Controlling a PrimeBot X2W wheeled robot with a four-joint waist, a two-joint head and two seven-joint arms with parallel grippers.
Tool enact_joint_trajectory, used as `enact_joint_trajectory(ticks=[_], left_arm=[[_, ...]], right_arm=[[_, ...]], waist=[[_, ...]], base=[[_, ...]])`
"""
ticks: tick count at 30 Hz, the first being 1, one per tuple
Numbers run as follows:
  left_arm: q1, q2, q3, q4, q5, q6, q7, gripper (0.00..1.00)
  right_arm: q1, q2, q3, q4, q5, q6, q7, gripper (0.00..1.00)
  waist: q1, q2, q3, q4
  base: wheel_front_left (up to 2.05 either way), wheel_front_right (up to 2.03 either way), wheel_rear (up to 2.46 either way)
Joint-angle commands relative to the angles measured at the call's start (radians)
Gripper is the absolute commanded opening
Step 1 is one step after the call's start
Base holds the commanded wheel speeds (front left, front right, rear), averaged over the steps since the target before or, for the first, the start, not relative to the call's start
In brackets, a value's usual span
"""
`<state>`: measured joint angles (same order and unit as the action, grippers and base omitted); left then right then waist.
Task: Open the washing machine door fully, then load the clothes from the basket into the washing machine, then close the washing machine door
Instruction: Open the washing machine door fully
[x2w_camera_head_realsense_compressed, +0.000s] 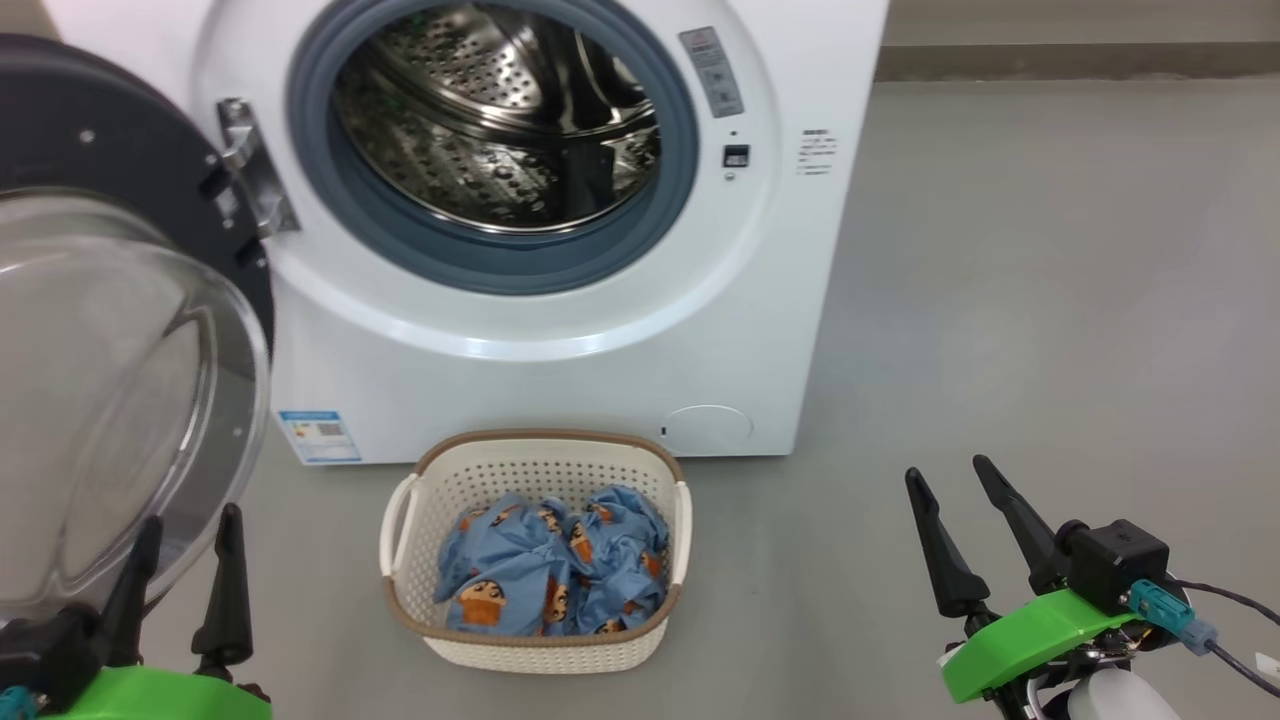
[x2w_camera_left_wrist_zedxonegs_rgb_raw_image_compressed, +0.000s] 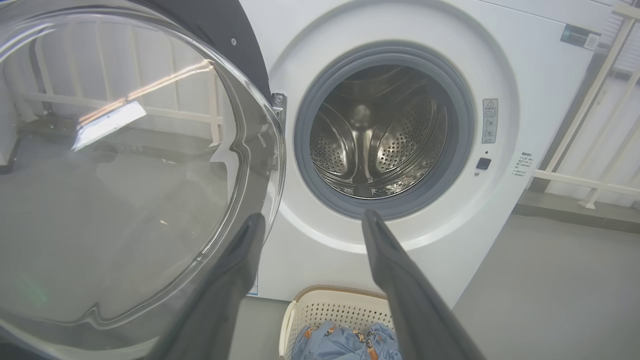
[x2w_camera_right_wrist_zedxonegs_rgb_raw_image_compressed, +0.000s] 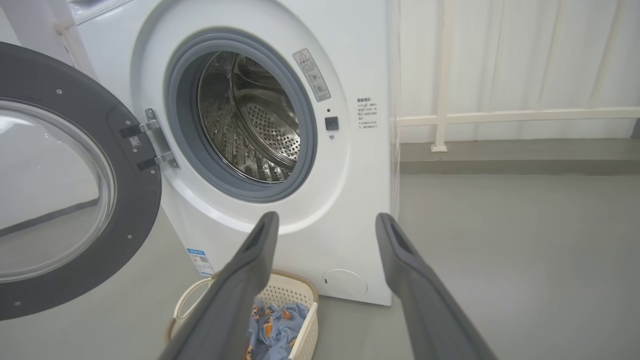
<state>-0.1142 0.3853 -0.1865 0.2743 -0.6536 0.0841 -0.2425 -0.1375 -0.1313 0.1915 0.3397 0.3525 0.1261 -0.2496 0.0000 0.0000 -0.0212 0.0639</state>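
The white washing machine (x2w_camera_head_realsense_compressed: 560, 330) stands at the top with its steel drum (x2w_camera_head_realsense_compressed: 500, 120) bare. Its door (x2w_camera_head_realsense_compressed: 110, 390), black-rimmed with a clear glass bowl, hangs swung open at the left (x2w_camera_left_wrist_zedxonegs_rgb_raw_image_compressed: 125, 175) (x2w_camera_right_wrist_zedxonegs_rgb_raw_image_compressed: 60, 190). On the floor in front sits the cream basket (x2w_camera_head_realsense_compressed: 535, 640) holding the light blue clothes (x2w_camera_head_realsense_compressed: 550, 575) with orange faces. My left gripper (x2w_camera_head_realsense_compressed: 190, 530) is open at the lower left, its fingers just in front of the door's glass, nothing between them. My right gripper (x2w_camera_head_realsense_compressed: 950, 478) is open at the lower right, well right of the basket, holding nothing.
Grey floor (x2w_camera_head_realsense_compressed: 1050, 300) spreads to the right of the machine. A white railing (x2w_camera_right_wrist_zedxonegs_rgb_raw_image_compressed: 500, 117) and a low step run behind it. A blue energy label (x2w_camera_head_realsense_compressed: 318, 437) is on the machine's lower left front.
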Motion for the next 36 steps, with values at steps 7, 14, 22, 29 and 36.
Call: enact_joint_trajectory(ticks=[7, 14, 22, 29, 36], left_arm=[[0.005, 0.015, 0.035, -0.063, 0.006, 0.008, -0.013, 1.0], [0.024, 0.009, 0.024, -0.079, 0.0, 0.004, -0.011, 1.0], [0.031, 0.006, 0.01, -0.081, 0.002, -0.002, -0.011, 1.0], [0.03, 0.009, 0.006, -0.083, 0.006, -0.011, -0.013, 1.0], [0.03, 0.01, 0.007, -0.09, 0.011, -0.015, -0.015, 1.0]], right_arm=[[-0.039, -0.023, 0.019, -0.035, -0.01, 0.005, -0.012, 1.0], [-0.038, -0.03, 0.01, -0.042, -0.016, 0.005, -0.012, 1.0], [-0.036, -0.034, -0.004, -0.048, -0.019, 0.005, -0.012, 1.0], [-0.032, -0.029, -0.016, -0.055, -0.023, 0.005, -0.012, 1.0], [-0.03, -0.026, -0.019, -0.058, -0.024, 0.005, -0.012, 1.0]], waist=[[0.0, 0.0, -0.008, -0.077], [0.0, 0.0, -0.008, -0.1], [0.0, 0.0, -0.007, -0.099], [0.0, 0.0, -0.01, -0.09], [0.0, 0.0, -0.01, -0.084]], base=[[0.0, 0.0, 0.0], [0.0, 0.0, 0.0], [0.0, 0.0, 0.0], [0.0, 0.0, 0.0], [0.0, 0.0, 0.0]])
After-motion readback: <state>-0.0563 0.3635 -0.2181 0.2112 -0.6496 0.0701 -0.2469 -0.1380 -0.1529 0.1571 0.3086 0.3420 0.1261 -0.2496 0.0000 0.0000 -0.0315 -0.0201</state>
